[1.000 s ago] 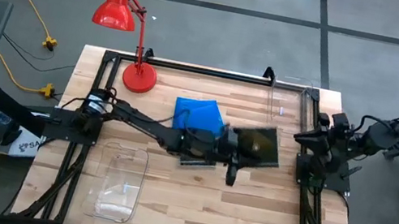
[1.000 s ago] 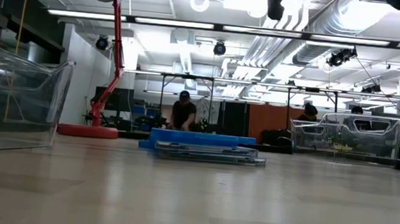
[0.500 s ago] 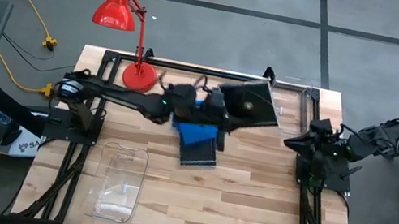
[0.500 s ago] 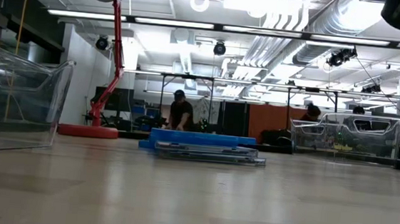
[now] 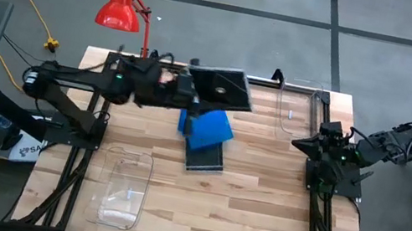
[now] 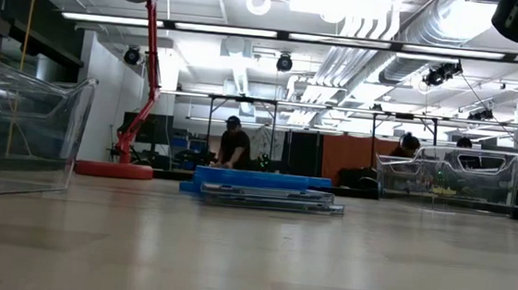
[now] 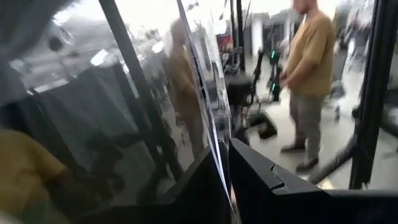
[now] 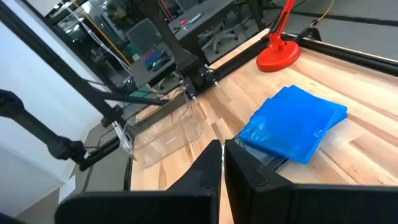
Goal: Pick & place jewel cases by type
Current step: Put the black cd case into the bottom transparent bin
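My left gripper (image 5: pixel 187 88) is raised above the far middle of the table, shut on a dark jewel case (image 5: pixel 221 89). The left wrist view looks along the case's thin edge (image 7: pixel 210 118), between the fingers. A stack of blue jewel cases (image 5: pixel 205 127) lies flat on the table's middle, over a darker case (image 5: pixel 205 159). The low view shows the blue stack (image 6: pixel 254 180), and so does the right wrist view (image 8: pixel 293 129). My right gripper (image 5: pixel 301 142) hangs shut at the table's right edge, its fingers together (image 8: pixel 222 163) and holding nothing. My left gripper pinches the dark jewel case between its two fingers (image 7: pixel 258 180), at the case's left edge (image 5: pixel 194 88). The fingers reach in level, pointing toward the table's right. The case is lifted clear of everything and stands nearly on edge, tilted a little.
One clear bin (image 5: pixel 122 187) sits at the near left and another (image 5: pixel 296 106) at the far right. A red desk lamp (image 5: pixel 131 17) stands at the far left, its base (image 8: pixel 279 56) on the table. People stand in the room beyond the table.
My left gripper has risen with the dark jewel case, going from over the table's middle right toward the far edge and then left. The case has rolled with it. The blue stack has stayed where it was.
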Robot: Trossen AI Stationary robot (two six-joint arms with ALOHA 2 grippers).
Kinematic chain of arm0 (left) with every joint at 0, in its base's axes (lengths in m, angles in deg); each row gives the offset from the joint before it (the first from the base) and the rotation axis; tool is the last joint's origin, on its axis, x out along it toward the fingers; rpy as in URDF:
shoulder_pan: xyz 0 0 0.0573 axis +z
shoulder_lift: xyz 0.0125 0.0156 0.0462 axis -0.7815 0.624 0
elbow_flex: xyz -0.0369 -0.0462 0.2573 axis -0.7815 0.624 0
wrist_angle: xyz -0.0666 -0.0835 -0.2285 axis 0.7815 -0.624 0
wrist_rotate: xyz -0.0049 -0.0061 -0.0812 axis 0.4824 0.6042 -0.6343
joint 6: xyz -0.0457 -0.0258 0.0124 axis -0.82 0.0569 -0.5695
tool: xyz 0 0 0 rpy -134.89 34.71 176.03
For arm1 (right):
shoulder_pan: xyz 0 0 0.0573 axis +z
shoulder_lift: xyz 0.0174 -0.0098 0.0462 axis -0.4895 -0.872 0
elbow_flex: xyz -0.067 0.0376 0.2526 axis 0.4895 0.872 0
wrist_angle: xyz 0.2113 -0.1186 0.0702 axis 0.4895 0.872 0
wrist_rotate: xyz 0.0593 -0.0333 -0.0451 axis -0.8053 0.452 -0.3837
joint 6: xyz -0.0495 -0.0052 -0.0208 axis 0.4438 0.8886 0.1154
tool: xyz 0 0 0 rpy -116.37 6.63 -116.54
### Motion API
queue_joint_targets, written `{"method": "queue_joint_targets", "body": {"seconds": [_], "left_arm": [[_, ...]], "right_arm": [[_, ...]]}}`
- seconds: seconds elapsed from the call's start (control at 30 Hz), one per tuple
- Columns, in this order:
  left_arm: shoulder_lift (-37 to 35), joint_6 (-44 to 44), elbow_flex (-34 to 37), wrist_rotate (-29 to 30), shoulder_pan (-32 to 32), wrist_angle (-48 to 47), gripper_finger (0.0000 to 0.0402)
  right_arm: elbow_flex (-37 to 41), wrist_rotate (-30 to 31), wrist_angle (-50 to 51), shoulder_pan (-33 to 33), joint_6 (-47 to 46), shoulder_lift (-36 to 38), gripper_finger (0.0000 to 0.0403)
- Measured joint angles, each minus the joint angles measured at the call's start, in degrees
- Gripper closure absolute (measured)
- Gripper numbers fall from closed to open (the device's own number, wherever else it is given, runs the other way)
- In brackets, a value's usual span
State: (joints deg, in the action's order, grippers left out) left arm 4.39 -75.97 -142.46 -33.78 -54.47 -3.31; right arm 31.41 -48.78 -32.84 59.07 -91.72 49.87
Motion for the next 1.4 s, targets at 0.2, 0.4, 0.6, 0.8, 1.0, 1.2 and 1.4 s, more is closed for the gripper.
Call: {"method": "queue_joint_targets", "body": {"seconds": [0.2,0.4,0.6,0.8,1.0,1.2,1.4], "left_arm": [[-7.1,2.1,0.0,7.3,-3.4,-10.8,0.033],[-12.3,0.0,0.0,16.8,-10.0,-18.6,0.033],[-16.0,-6.8,0.0,26.0,-18.3,-28.3,0.033],[-17.8,-17.5,0.0,32.9,-26.3,-38.3,0.033],[-18.8,-33.8,0.0,37.5,-33.5,-50.8,0.033],[-17.9,-52.8,0.0,38.1,-38.8,-61.5,0.033],[-16.3,-68.4,0.0,36.6,-43.2,-71.0,0.033]], "right_arm": [[0.0,0.2,0.0,0.0,-1.0,0.0,0.0402],[0.0,2.0,0.4,0.0,-2.3,0.0,0.0401],[0.0,2.5,0.5,0.0,-2.6,-0.1,0.0401],[0.0,3.2,1.0,0.0,-3.8,-0.1,0.0401],[0.0,3.5,1.5,0.0,-3.9,-0.1,0.0401],[0.0,3.9,2.0,0.0,-5.0,-0.1,0.0402],[0.0,4.4,2.7,0.0,-5.2,-0.1,0.0402]]}}
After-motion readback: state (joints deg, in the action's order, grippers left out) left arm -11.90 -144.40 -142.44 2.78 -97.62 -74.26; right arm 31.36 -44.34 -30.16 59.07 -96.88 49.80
